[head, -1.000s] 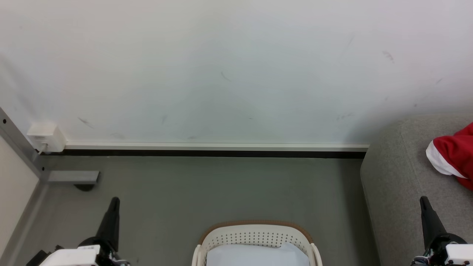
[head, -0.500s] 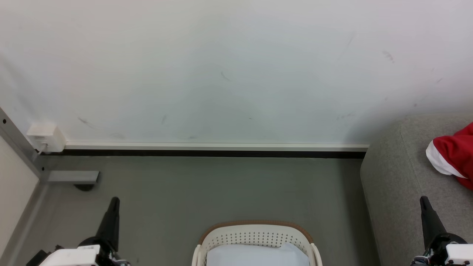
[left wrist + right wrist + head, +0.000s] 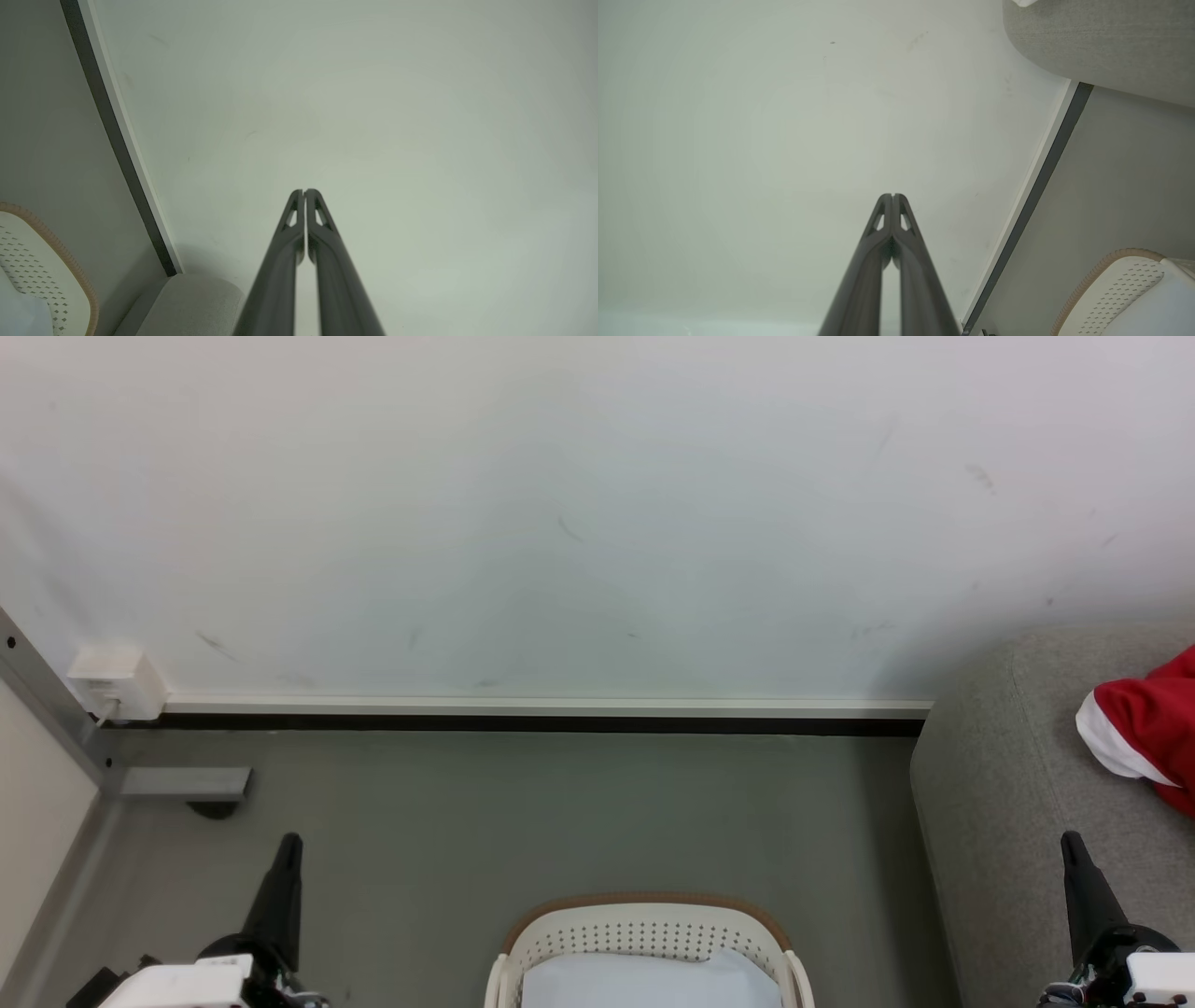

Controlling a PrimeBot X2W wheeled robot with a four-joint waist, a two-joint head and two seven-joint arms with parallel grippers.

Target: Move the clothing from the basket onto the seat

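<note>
The red clothing (image 3: 1150,728) with white trim lies on the grey seat (image 3: 1008,803) at the right edge of the head view. The cream basket (image 3: 644,933) with its brown rim stands on the floor at bottom centre, a plain white cloth (image 3: 653,980) inside it. My left gripper (image 3: 291,842) is at lower left, shut and empty, well left of the basket. My right gripper (image 3: 1069,840) is at lower right over the seat's front, shut and empty. The left wrist view shows my left gripper (image 3: 304,191) with tips together, and the right wrist view shows my right gripper (image 3: 893,196) the same way.
A white wall (image 3: 560,523) with a dark skirting strip (image 3: 541,723) runs across the back. A grey metal frame leg (image 3: 177,784) and a white wall box (image 3: 117,683) stand at the left. Grey floor (image 3: 523,812) lies between wall and basket.
</note>
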